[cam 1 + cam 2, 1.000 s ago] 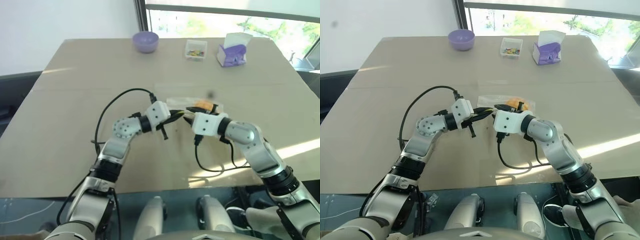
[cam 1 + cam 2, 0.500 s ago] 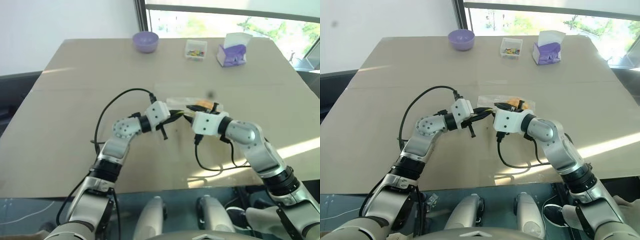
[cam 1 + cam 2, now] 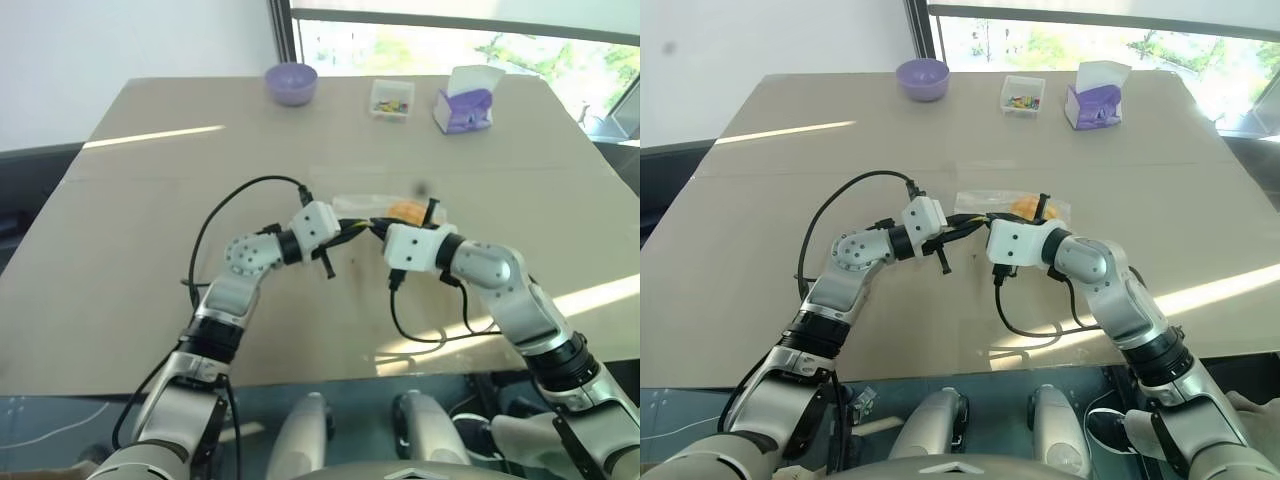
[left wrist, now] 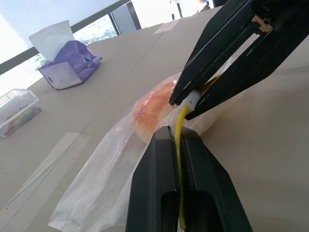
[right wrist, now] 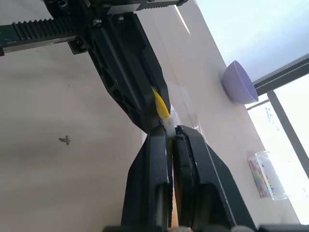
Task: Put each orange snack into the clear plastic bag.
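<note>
left end effector (image 3: 352,232) is level over the middle of the desk (image 3: 150,200), aimed toward the right arm. its two black fingers (image 4: 159,183) are pressed together on the yellow seal strip (image 4: 180,159) of the clear plastic bag (image 4: 101,188); the strip runs straight up between them in the left wrist view.

right end effector (image 3: 378,228) meets it almost tip to tip, aimed toward the left arm. its fingers (image 5: 154,183) are also clamped, pinching the same yellow strip at a white nub on it, just beside the left tips.

the clear plastic bag hangs from the two grips and extends away from the robot; from the head views its far part appears to rest on the desk. the two tips touch the bag at its near edge only.

the orange snack (image 4: 152,108) sits inside the bag, seen through the film. it lies just past both sets of tips, a little to the right of where they meet, near the right wrist housing in the head views (image 3: 405,211). neither end effector touches the snack itself.

far edge of the desk, left to right: purple bowl (image 3: 291,82), small clear box of coloured bits (image 3: 391,99), purple-white tissue box (image 3: 464,103). all well apart from the bag and the arms.
</note>
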Tool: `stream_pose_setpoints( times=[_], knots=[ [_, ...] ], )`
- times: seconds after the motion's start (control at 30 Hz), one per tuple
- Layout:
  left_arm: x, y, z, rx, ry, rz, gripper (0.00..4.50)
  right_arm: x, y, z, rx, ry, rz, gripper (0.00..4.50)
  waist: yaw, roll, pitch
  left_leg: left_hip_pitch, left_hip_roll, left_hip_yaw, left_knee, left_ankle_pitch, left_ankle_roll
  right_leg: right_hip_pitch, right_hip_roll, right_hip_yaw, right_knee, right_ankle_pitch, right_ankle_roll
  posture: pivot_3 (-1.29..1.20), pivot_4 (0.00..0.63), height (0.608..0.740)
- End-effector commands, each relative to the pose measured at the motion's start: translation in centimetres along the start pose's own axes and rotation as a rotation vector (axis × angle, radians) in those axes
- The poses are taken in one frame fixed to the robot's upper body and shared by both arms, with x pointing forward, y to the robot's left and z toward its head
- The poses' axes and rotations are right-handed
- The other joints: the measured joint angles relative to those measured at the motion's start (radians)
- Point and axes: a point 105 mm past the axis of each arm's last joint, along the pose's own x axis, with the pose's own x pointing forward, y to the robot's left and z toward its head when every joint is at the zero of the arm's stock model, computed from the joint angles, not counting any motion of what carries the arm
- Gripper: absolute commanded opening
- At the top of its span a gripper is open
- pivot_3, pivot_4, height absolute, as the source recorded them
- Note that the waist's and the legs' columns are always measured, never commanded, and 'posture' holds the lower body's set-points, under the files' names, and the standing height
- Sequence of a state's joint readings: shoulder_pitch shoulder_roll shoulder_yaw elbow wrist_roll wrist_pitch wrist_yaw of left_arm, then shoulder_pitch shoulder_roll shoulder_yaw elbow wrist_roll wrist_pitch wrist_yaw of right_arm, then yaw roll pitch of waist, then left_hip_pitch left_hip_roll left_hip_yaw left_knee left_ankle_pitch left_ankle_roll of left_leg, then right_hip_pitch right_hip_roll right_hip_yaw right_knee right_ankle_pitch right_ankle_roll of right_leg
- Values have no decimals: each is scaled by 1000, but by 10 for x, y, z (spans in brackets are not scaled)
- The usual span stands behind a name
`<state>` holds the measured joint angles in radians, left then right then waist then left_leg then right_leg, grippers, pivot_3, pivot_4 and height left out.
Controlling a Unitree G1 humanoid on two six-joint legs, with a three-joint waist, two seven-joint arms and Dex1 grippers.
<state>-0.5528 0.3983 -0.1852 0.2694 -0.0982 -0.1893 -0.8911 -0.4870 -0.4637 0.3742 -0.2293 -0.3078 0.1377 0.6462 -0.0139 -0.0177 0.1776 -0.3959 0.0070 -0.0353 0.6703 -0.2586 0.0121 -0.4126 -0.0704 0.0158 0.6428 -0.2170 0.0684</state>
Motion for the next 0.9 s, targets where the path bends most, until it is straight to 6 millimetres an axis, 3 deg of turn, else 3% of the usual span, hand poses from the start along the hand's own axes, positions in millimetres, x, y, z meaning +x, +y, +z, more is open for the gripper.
stream_pose_setpoints(
  times=[0.03, 0.53, 0.9],
  knots=[
    [-1, 8, 7, 41, -12, 19, 0, -4, -15, 13, -36, -46, -52, 49, 0, 0, 0, 0, 0, 0, 0, 0, 0, 0, 0, 0, 0, 0, 0, 0, 150, 740],
    [-8, 16, -4, 52, 41, 45, 0, -41, -20, -26, -33, 112, -85, 49, 1, 0, 0, 0, 0, 0, 0, 0, 0, 0, 0, 0, 0, 0, 0, 0, 150, 740],
    [-10, 16, -6, 55, 49, 37, 0, -54, -25, -46, -23, 203, -117, 49, 1, 0, 0, 0, 0, 0, 0, 0, 0, 0, 0, 0, 0, 0, 0, 0, 150, 740]
  ],
)
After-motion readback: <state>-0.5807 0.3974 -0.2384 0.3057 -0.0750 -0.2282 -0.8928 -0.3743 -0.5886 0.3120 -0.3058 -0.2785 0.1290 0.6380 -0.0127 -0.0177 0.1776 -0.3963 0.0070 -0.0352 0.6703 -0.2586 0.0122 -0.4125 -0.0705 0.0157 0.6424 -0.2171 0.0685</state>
